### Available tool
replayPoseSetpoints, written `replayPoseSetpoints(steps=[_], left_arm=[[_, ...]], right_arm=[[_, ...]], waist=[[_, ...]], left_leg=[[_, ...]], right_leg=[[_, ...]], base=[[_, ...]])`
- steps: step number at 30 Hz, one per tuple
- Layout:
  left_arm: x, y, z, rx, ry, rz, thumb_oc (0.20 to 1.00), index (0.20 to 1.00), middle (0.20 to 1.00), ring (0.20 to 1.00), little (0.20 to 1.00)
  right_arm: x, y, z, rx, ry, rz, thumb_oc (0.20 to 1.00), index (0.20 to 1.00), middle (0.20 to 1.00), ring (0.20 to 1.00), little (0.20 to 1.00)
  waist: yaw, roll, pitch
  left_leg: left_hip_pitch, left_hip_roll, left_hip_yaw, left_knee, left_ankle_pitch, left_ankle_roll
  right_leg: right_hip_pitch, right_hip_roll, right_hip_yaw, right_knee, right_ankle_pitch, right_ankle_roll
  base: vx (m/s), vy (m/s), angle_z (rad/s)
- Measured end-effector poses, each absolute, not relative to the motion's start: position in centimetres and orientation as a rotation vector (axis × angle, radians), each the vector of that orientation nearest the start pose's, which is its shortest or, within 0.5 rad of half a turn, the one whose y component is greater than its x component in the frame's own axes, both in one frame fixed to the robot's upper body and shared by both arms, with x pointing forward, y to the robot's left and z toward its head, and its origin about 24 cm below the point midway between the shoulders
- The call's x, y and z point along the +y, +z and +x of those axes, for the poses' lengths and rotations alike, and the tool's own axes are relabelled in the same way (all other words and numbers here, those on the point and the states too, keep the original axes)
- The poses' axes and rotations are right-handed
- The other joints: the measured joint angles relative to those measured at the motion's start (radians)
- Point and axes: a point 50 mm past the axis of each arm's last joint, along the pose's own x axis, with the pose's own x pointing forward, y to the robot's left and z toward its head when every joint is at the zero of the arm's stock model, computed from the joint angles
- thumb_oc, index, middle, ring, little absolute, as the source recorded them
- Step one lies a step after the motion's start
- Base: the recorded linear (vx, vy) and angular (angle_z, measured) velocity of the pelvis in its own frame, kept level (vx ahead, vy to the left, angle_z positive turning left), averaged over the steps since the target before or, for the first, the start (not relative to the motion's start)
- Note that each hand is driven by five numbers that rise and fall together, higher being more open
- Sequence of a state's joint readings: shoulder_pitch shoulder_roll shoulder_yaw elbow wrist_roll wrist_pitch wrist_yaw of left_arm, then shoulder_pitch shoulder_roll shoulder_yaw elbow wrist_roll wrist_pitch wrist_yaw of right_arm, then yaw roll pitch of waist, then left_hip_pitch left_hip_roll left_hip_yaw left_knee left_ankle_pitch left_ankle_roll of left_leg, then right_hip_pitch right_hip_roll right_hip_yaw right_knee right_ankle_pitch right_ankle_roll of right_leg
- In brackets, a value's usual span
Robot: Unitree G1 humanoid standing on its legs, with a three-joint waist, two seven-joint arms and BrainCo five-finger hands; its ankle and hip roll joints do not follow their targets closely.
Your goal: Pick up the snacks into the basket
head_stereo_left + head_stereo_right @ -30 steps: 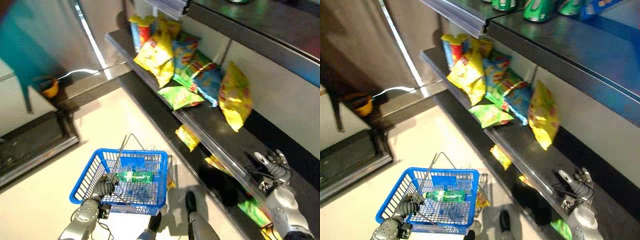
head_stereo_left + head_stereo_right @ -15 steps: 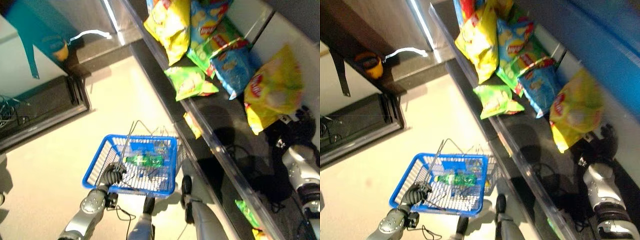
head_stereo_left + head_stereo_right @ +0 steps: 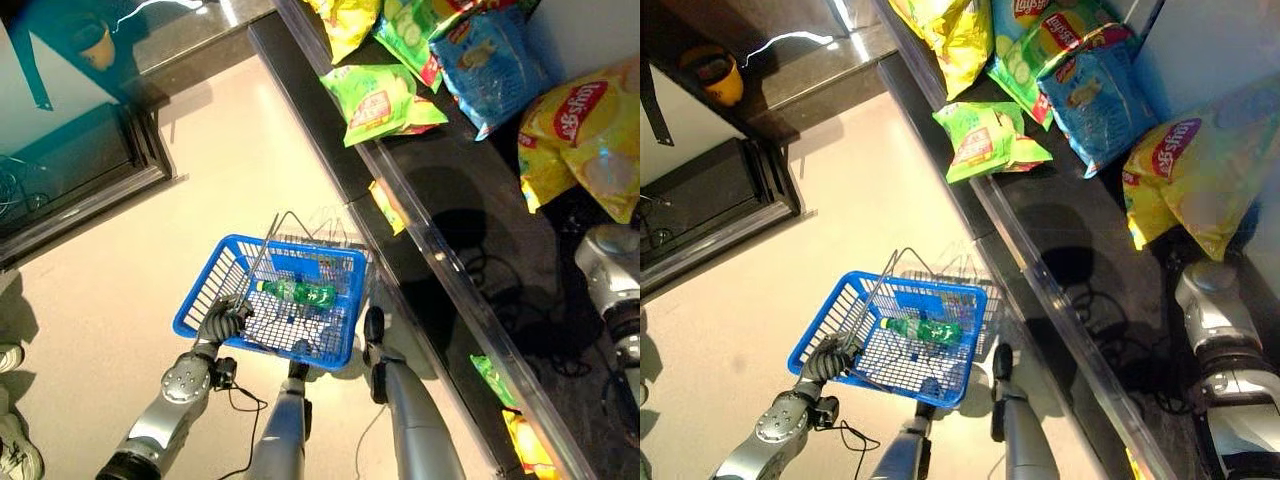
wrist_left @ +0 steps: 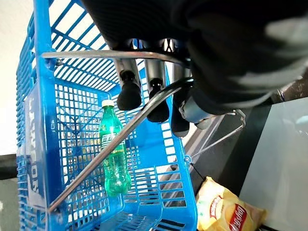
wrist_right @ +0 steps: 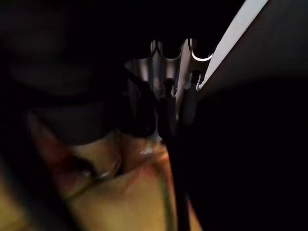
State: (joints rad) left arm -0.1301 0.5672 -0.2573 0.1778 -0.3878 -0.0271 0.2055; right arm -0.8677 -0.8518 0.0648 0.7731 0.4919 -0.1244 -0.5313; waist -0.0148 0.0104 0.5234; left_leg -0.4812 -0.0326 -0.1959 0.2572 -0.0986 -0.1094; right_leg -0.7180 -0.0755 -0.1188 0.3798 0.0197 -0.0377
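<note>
Nearest in, the left hand has its fingers curled round the wire handle of the blue basket, and the basket hangs low over the pale floor, just beside the foot of the shelving. One thing lies inside, a green bottle on its side against the mesh bottom. No snack is in there yet.

Up to the dark shelf now, and along its near stretch the right arm reaches in to the large yellow chip bag leaning at the back wall. In the right wrist view the right hand is pressed up to yellow foil, dark-tipped fingers against it, but whether they have closed on the bag I cannot tell.

By my reading that bag will be light, puffed with air, crinkly and slick, and its contents break easily. Squeezing the belly would crush it; the better hold looks like a pinch on the flat sealed edge at the top or on a corner, where the foil is doubled.

Further along the shelf, a green bag lies flat at the front edge, well apart from the yellow one. Behind it a blue bag leans, with more yellow and green bags crowding the far end. A small yellow packet sits on the lower shelf, just above the basket.
</note>
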Motion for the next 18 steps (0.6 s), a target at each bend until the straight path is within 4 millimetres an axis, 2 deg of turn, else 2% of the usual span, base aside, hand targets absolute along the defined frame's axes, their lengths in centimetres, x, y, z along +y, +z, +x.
replayPoseSetpoints(steps=[6, 10, 12, 13, 15, 16, 17, 18], left_arm=[[22.1, 4.6, 27.5, 0.088, 0.044, 0.223, 0.200, 0.200, 0.200, 0.200, 0.200], [22.1, 4.7, 27.5, 0.086, 0.042, 0.223, 0.200, 0.200, 0.200, 0.200, 0.200], [21.7, 4.5, 27.6, 0.088, 0.034, 0.215, 0.200, 0.200, 0.200, 0.200, 0.200], [21.7, 4.5, 27.6, 0.087, 0.033, 0.219, 0.200, 0.200, 0.200, 0.200, 0.200], [21.7, 3.7, 27.6, 0.117, 0.022, 0.235, 0.200, 0.200, 0.200, 0.200, 0.200], [21.6, 3.5, 27.6, 0.126, 0.019, 0.241, 0.200, 0.200, 0.200, 0.200, 0.200], [21.4, 3.1, 27.7, 0.137, 0.012, 0.254, 0.200, 0.200, 0.200, 0.200, 0.200], [21.5, 2.7, 27.6, 0.155, 0.013, 0.258, 0.200, 0.200, 0.200, 0.200, 0.200]], right_arm=[[-35.2, 24.9, 34.3, -0.390, -0.802, -0.172, 0.200, 0.200, 0.200, 0.200, 0.200], [-33.6, 24.0, 34.4, -0.408, -0.735, -0.142, 0.200, 0.200, 0.200, 0.200, 0.200], [-31.6, 21.9, 34.1, -0.416, -0.659, -0.084, 0.200, 0.200, 0.200, 0.200, 0.200], [-31.3, 21.4, 33.9, -0.415, -0.651, -0.066, 0.200, 0.200, 0.200, 0.200, 0.200], [-28.9, 17.3, 32.8, -0.373, -0.584, 0.042, 0.200, 0.200, 0.200, 0.200, 0.200], [-28.4, 16.6, 32.6, -0.362, -0.564, 0.052, 0.200, 0.200, 0.200, 0.200, 0.200], [-27.9, 13.9, 31.7, -0.307, -0.560, 0.096, 0.200, 0.200, 0.200, 0.200, 0.200], [-27.3, 12.8, 31.3, -0.285, -0.554, 0.129, 0.200, 0.200, 0.200, 0.200, 0.200]], waist=[[0.001, 0.000, 0.000], [0.002, 0.000, 0.000], [0.001, -0.002, 0.001], [0.005, -0.003, 0.002], [-0.003, -0.018, 0.009], [0.002, -0.019, 0.009], [-0.009, -0.028, 0.012], [0.003, -0.033, 0.011]], left_leg=[[0.026, 0.006, -0.001, -0.041, 0.024, -0.003], [0.064, 0.009, -0.006, -0.058, 0.028, 0.001], [0.099, 0.010, -0.011, -0.063, 0.024, 0.005], [0.106, 0.010, -0.010, -0.063, 0.022, 0.007], [0.164, 0.010, 0.000, -0.030, -0.009, 0.017], [0.175, 0.008, 0.002, -0.018, -0.017, 0.023], [0.199, -0.004, 0.009, 0.027, -0.044, 0.030], [0.213, 0.005, 0.014, 0.042, -0.056, 0.036]], right_leg=[[0.029, 0.001, -0.012, -0.045, 0.024, -0.015], [0.071, 0.004, -0.018, -0.065, 0.033, -0.029], [0.109, 0.005, -0.022, -0.075, 0.034, -0.031], [0.116, 0.006, -0.021, -0.076, 0.034, -0.031], [0.188, 0.014, 0.002, -0.081, 0.031, -0.029], [0.206, 0.013, 0.006, -0.084, 0.029, -0.025], [0.247, 0.021, 0.022, -0.086, 0.030, -0.017], [0.266, 0.020, 0.025, -0.085, 0.027, -0.012]], base=[[0.00, -0.004, 0.01], [-0.01, 0.019, 0.01], [-0.04, 0.152, 0.03], [-0.04, 0.192, -0.08], [-0.04, 0.235, -0.11], [-0.06, 0.277, -0.14], [-0.11, 0.307, -0.19], [-0.15, 0.337, -0.24]])
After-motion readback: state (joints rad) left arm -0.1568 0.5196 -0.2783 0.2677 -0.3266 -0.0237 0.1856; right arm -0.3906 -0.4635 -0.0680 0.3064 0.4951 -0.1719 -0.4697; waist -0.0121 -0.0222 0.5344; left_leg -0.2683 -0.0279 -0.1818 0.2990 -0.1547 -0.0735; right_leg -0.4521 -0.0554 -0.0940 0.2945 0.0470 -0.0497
